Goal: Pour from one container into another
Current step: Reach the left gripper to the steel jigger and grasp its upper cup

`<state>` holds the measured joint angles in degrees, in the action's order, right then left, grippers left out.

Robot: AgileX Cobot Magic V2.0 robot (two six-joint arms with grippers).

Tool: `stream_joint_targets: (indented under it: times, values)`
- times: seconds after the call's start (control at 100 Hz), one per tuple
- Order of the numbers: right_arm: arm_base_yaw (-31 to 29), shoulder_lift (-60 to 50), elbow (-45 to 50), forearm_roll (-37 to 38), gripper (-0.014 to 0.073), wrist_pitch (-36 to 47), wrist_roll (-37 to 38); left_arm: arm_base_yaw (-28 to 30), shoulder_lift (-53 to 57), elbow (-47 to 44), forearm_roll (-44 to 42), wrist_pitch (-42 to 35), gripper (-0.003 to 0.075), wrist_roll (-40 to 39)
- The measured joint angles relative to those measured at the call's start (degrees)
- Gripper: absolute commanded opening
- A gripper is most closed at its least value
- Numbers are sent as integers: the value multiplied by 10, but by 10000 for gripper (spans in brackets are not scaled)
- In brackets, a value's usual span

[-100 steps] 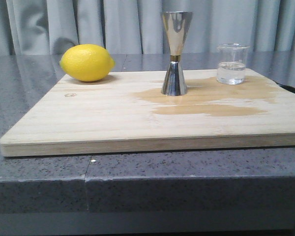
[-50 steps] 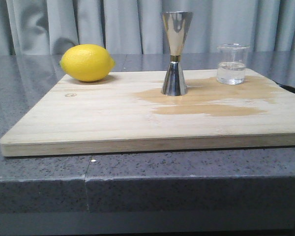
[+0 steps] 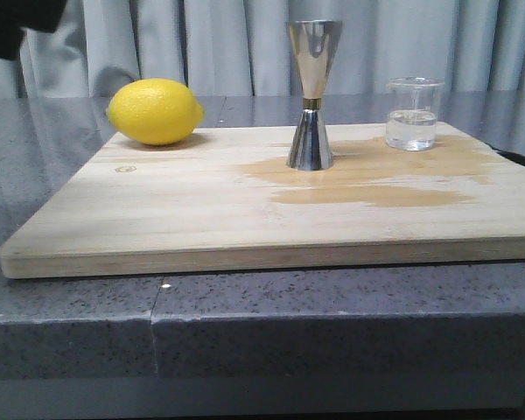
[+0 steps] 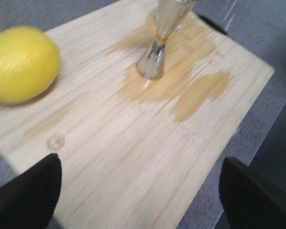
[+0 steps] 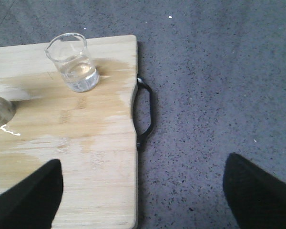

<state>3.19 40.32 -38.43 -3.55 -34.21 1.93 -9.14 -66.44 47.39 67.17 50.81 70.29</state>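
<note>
The steel jigger (image 3: 312, 96) stands upright mid-board on a damp patch, also seen as the jigger (image 4: 157, 52). The clear glass beaker (image 3: 413, 114), part full of clear liquid, stands at the board's back right corner; the right wrist view shows the beaker (image 5: 73, 62) near the board's edge. My left gripper (image 4: 140, 191) hovers open by the board's left side, well short of the jigger. My right gripper (image 5: 143, 191) is open above the board's right edge, apart from the beaker. Neither holds anything.
A lemon (image 3: 155, 111) lies at the back left of the wooden board (image 3: 201, 219). The board has a black handle (image 5: 145, 114) on its right side and rests on a grey speckled counter (image 3: 332, 332). A curtain hangs behind.
A dark part of the left arm has come into the top left corner of the front view. Jigger, beaker and lemon have not moved.
</note>
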Motion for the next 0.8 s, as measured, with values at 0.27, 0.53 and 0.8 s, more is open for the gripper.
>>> stream_joint_targets:
  times: [0.27,0.53,0.8]
  values:
    - [0,1,0,0,613,10,0,-72,-128,1,215,2,618,284]
    - [0,1,0,0,613,12,0,-137,-223,19,332,-1,618,465]
    - [0,1,0,0,613,19,0,-168,-314,124,341,-1,618,489]
